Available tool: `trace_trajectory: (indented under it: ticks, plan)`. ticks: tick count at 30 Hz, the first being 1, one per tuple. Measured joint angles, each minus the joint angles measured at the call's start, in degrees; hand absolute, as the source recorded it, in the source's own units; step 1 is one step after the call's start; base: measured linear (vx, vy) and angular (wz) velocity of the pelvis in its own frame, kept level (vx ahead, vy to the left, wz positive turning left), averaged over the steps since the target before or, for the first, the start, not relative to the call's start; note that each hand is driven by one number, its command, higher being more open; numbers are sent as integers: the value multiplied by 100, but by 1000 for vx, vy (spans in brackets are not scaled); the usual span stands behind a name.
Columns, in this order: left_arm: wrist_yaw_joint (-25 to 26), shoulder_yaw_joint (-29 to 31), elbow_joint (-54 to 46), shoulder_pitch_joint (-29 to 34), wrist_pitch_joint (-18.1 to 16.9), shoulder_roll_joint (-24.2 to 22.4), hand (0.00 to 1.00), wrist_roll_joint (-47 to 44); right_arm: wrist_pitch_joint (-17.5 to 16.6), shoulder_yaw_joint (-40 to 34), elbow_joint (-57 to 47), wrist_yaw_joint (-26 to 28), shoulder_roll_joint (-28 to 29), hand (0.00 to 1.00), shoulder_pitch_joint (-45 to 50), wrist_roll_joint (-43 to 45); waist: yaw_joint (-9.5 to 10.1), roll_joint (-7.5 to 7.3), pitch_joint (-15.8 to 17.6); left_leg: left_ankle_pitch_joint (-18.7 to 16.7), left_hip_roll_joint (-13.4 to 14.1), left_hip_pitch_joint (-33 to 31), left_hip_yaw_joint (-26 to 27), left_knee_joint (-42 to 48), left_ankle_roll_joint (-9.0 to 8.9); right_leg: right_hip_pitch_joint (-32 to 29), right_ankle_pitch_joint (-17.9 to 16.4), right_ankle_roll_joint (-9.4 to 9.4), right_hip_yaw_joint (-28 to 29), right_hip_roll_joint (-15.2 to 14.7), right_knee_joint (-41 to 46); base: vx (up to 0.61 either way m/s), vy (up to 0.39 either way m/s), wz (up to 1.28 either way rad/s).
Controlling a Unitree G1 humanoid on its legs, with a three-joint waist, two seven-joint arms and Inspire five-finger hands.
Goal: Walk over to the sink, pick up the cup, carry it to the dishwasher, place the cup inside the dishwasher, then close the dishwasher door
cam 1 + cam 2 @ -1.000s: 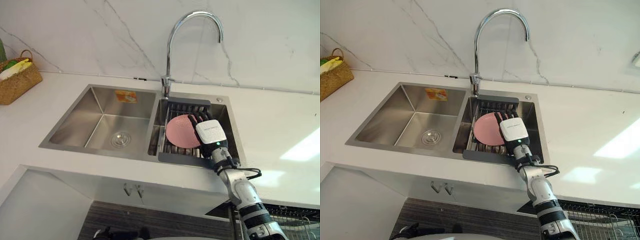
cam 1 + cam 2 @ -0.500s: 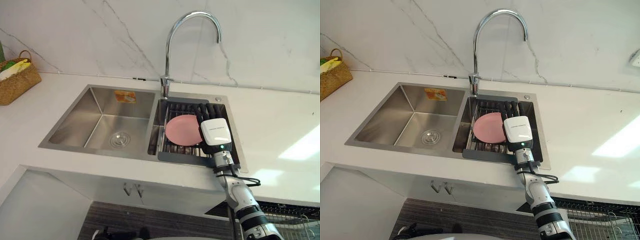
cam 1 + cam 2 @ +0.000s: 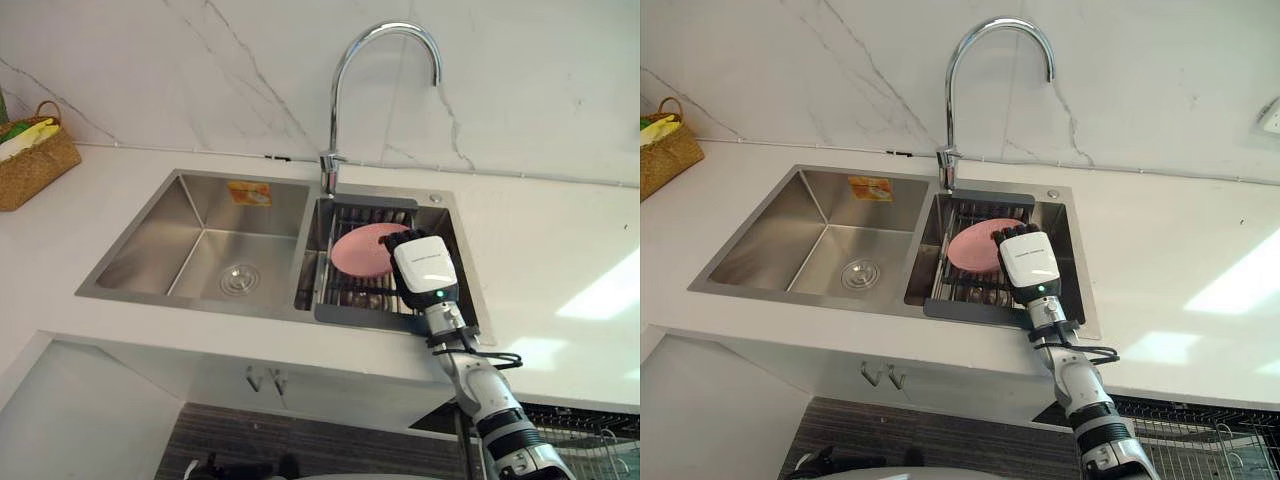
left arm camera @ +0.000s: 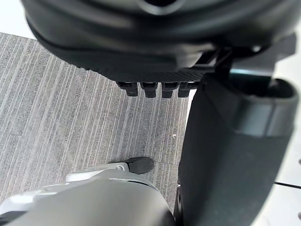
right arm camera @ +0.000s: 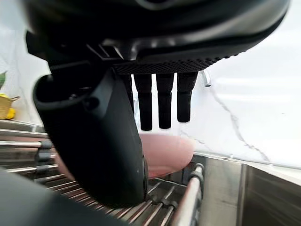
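Stainless-steel double-basin sink (image 3: 150, 240), one, sunk in white stone countertop (image 3: 560, 240); chrome gooseneck tap (image 3: 338, 100), one, behind the divide; woven straw basket (image 3: 35, 165), one, far left. Dark slatted drain rack (image 3: 365, 318), one, in the right basin, bearing pink round shallow cup (image 3: 362, 250), one, lying on the bars. Right hand (image 3: 424, 268) over the rack, just beside the cup's right edge. Right eye view: same layout. Left wrist view: left hand (image 4: 160, 42) idle above grey striped floor (image 4: 70, 117), open. Right wrist view: fingers (image 5: 163, 101) straight, apart from thumb (image 5: 94, 141), cup beyond them, contact unclear, nothing gripped. Step judged: pick-up at the sink, grasp not yet made. Next: closing round the cup, then lifting clear of the rack.
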Motion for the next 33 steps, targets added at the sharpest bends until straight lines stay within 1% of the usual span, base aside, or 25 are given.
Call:
trace_trajectory:
  ticks: [3,5,8,12,18,20,24,26,30,33]
  plan:
    - [-6,0,0,-2,-1,7,100,-1,-294,56,20,44,-132,0,-43,6,2,-14,1,0,6,2,3,0,0,0,0,-1,5,5,0,0,0,0]
    - [-9,1,0,-8,-5,34,100,-14,-509,178,55,202,-237,0,-133,27,6,-59,24,1,18,6,11,0,0,1,0,-3,14,17,0,0,0,0]
    - [-12,1,0,-15,-6,56,100,-27,-640,227,55,240,-229,0,-147,93,14,-93,34,6,31,20,42,0,2,1,0,-6,42,28,0,0,0,-4]
    - [-13,1,0,-24,-4,56,100,-28,-647,227,52,419,-251,0,-154,461,42,-94,34,6,33,40,81,0,4,1,1,-6,81,30,-1,0,0,-5]
    - [-13,21,0,-25,-4,52,100,-28,-676,226,30,531,-294,0,-156,660,63,-87,38,6,40,40,81,1,4,-1,2,-7,99,30,-1,0,0,0]
    - [-12,33,0,-25,-6,47,100,-29,-685,219,-13,646,-308,0,-156,777,62,-80,43,5,39,37,87,1,4,-9,2,-6,112,28,-2,0,0,0]
    - [-12,111,0,-24,-7,15,100,-29,-814,216,-159,807,-396,0,-156,992,53,-48,64,5,39,28,109,2,5,-28,6,0,136,24,-2,3,-3,-2]
    - [-12,111,0,-30,-32,-16,100,-29,-905,204,-508,887,-468,0,-156,1163,49,7,99,5,36,26,112,3,5,-31,11,6,142,20,-1,0,0,0]
    - [-10,110,0,-28,-77,-34,100,-27,-1041,102,-1043,940,-505,0,-156,1374,50,37,118,5,39,27,109,4,5,-29,17,10,143,24,4,0,0,0]
    - [-5,109,0,-24,-96,-42,100,-26,-1128,-144,-1417,972,-532,0,-161,1437,39,57,129,5,40,38,112,5,5,-22,34,18,152,23,26,0,0,0]
